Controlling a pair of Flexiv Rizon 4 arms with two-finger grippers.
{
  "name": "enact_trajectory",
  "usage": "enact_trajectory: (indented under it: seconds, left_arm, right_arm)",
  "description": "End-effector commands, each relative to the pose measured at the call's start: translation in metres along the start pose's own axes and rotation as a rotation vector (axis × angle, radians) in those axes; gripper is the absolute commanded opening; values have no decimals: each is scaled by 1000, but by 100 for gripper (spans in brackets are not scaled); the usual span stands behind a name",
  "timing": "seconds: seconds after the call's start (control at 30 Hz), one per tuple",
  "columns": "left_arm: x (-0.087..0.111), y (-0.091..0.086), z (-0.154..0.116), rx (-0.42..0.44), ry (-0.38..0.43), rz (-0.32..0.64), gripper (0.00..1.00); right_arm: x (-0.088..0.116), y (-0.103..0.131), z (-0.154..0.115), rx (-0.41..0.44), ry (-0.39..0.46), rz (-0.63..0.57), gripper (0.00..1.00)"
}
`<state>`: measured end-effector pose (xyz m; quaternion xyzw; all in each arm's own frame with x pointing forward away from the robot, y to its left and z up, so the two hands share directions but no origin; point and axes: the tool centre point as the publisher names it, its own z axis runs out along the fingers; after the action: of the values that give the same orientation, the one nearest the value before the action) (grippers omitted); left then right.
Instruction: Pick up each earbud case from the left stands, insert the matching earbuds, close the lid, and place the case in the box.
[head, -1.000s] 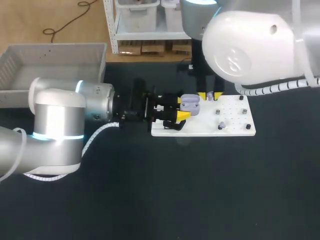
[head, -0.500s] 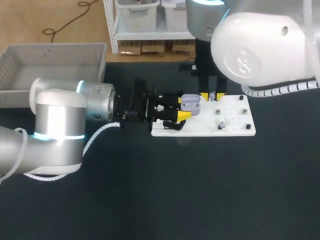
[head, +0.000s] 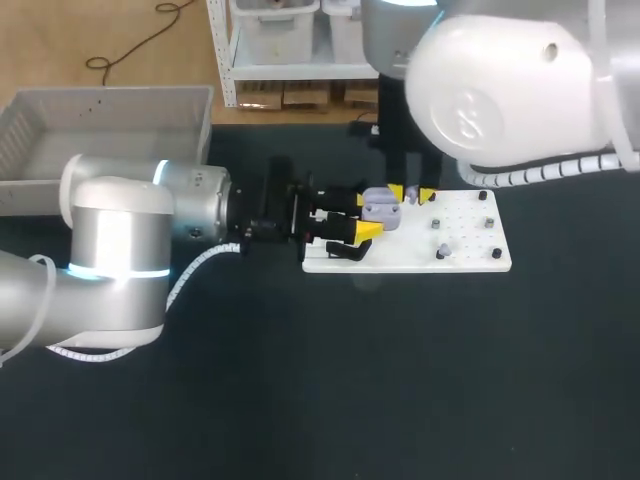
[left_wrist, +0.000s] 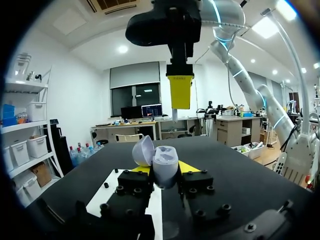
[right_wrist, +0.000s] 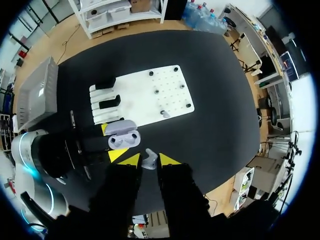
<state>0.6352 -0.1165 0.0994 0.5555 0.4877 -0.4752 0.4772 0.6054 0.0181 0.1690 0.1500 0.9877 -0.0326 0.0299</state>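
While the grey box (head: 110, 125) waits at ten o'clock on the table (head: 300, 400), the real risk sits near the table's centre. The left claw (head: 362, 218) lies level and pinches the lavender earbud case (head: 380, 208) by its flanks. The case is held over the upper left part of the white board (head: 470, 245), with its lid swung back and its wells facing up. Just off the case's one o'clock hangs the right claw (head: 412, 192), fingers pointing down, pinching a pale earbud (right_wrist: 149, 160) between its yellow tips.

I judge seating the earbud to be the step in hand, and misalignment the main danger. If the claw descends off-centre, the earbud could catch the well's rim, or a yellow tip could strike the raised lid. Either contact may twist the case in the left claw's light side grip, or knock the earbud loose onto the board. A turned earbud would not seat, and the lid would then refuse to close.
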Motion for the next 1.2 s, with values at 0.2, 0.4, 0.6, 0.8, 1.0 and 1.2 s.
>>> enact_trajectory:
  seconds: [0.2, 0.4, 0.6, 0.8, 1.0, 1.2]
  left_arm:
    - [0, 3, 2, 8, 2, 1, 0]
    - [0, 3, 2, 8, 2, 1, 0]
    - [0, 3, 2, 8, 2, 1, 0]
    - [0, 3, 2, 8, 2, 1, 0]
    - [0, 3, 2, 8, 2, 1, 0]
    - [0, 3, 2, 8, 2, 1, 0]
  right_arm:
    - [-2, 13, 3, 30, 3, 66, 0]
    - [-1, 19, 9, 68, -2, 85, 0]
    - [-3, 23, 14, 81, 1, 95, 0]
    - [-4, 23, 15, 83, -3, 98, 0]
    - [-4, 23, 15, 83, -3, 98, 0]
    - [-4, 23, 15, 83, -3, 98, 0]
